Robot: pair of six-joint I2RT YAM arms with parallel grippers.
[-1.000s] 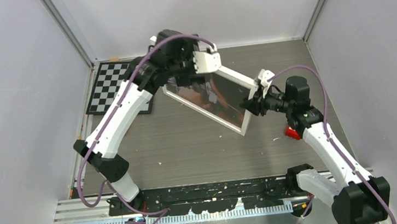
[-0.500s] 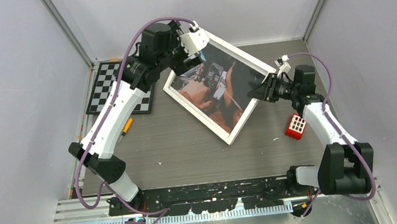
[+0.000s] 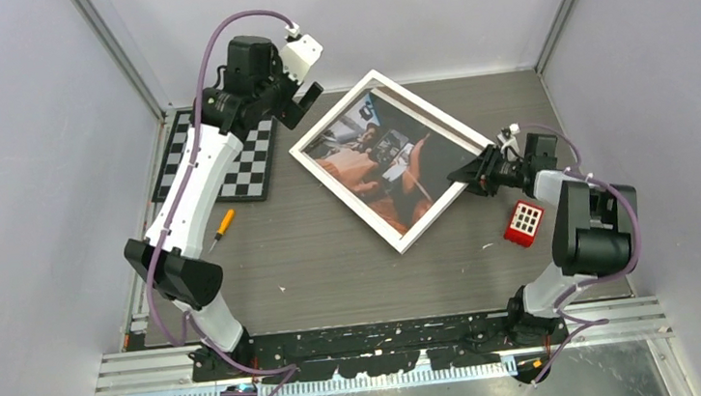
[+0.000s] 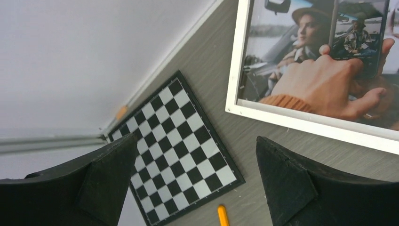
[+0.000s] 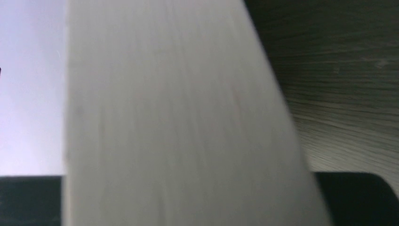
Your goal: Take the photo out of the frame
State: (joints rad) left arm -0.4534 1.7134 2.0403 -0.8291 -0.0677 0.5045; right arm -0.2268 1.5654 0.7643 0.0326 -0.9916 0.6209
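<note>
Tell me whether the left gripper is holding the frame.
No, the left gripper hangs wide open above the table, apart from the frame, with nothing between its fingers.

One frame (image 3: 435,104), one photo (image 3: 387,160), one checkerboard (image 3: 249,172), one red cube (image 3: 524,222) and one orange-handled tool (image 3: 223,225).

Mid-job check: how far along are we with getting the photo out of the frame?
Done: the photo has come loose from the frame, which lies picture side up. In hand: the right gripper is clamped on the frame's right-hand edge; the left gripper hangs open near the checkerboard, holding nothing. Left: probably move the frame clear of the photo.
</note>
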